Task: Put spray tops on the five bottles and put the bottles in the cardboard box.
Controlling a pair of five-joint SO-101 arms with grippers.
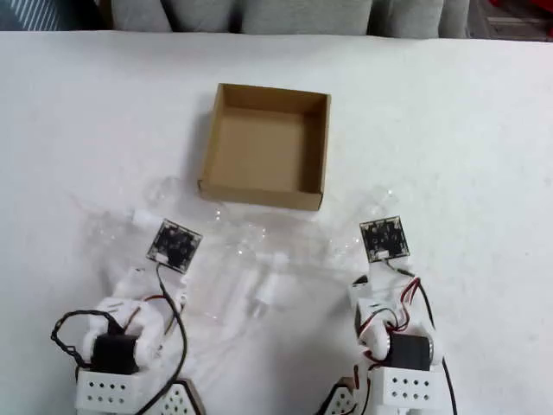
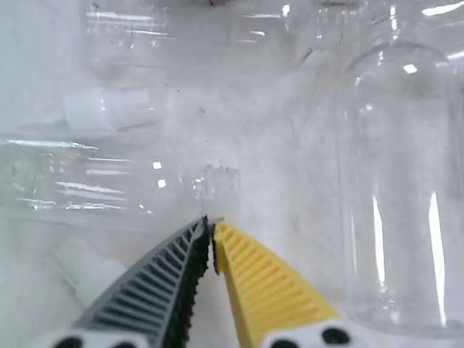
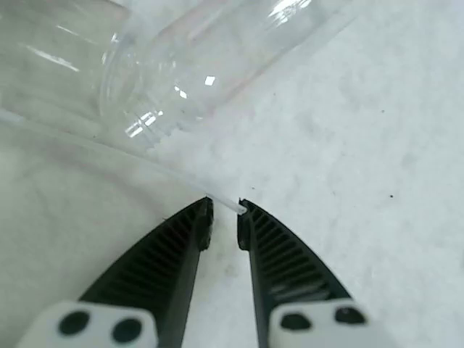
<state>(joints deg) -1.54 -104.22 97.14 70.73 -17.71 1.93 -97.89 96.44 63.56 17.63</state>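
Left claw (image 2: 210, 226) was clenched, its fingers meeting at the tips with nothing between them. Just ahead of its tips a clear bottle (image 2: 94, 181) lay on its side, neck open and uncapped. A second bottle (image 2: 391, 203) sat close beside the yellow finger, and a white spray top (image 2: 109, 109) lay loose farther ahead. Right claw (image 3: 223, 212) was released by a narrow gap and gripped nothing. The end of a thin tube (image 3: 145, 156) reached its tips without being pinched, and just beyond the tube lay another bottle (image 3: 167, 80), neck bare. Farthest ahead of both claws, past the scatter of bottles on the table (image 1: 467, 130), stood the box (image 1: 259, 195), with nothing in it. Assessment: no bottle seen carried a top and none was boxed, so the task appeared to be at its start, with all five cappings and all five placements outstanding. The number of bottles and tops on the table could not be counted with confidence.
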